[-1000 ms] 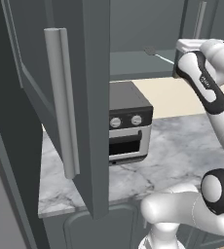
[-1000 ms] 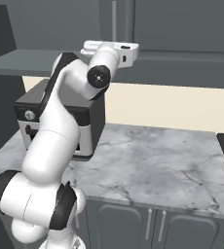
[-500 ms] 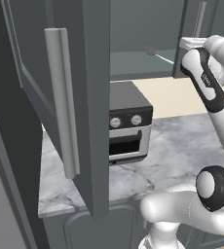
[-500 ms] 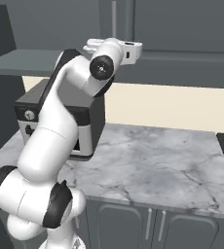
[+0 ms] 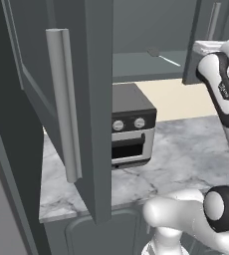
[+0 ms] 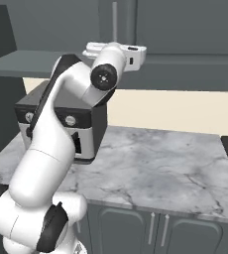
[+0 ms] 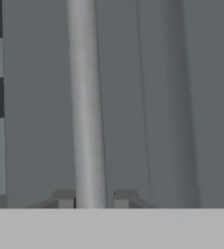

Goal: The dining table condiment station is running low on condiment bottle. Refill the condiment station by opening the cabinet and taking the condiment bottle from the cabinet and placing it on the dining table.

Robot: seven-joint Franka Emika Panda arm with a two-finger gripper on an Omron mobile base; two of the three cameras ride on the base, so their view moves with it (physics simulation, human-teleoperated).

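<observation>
Claw: your claw [image 7: 90, 199] is up at the wall cabinet; in the hand view its two dark fingertips [image 7: 64, 199] stand one on each side of the handle, spread apart with the bar between them. You can see a gap between the bar and the right fingertip.
Handle: the long grey bar handle [image 7: 87, 102] runs lengthwise through the hand view, from the fingertips to the far edge, against the dark grey cabinet door [image 7: 148, 97].
Cabinet: in the right base view the same handle [image 6: 114, 21] rises just above the hand, on the dark grey door [image 6: 185, 25], which has begun to swing open. In the left base view that door [image 5: 203, 40] sits at the upper right, with the arm's wrist in front of it.
Near door: another cabinet door [image 5: 94, 99] stands swung open close to the left camera, its own bar handle [image 5: 64, 104] upright. Behind it you see an open shelf [image 5: 141, 64] with a small flat utensil [image 5: 161, 56] lying on it.
Bench: the marble bench [image 6: 165, 168] below carries a toaster oven [image 5: 129, 132], well apart from the claw.
Condiment bottle: you cannot see it from here.
Arm: the white arm [image 6: 61, 139] reaches up from the base to the cabinet.
</observation>
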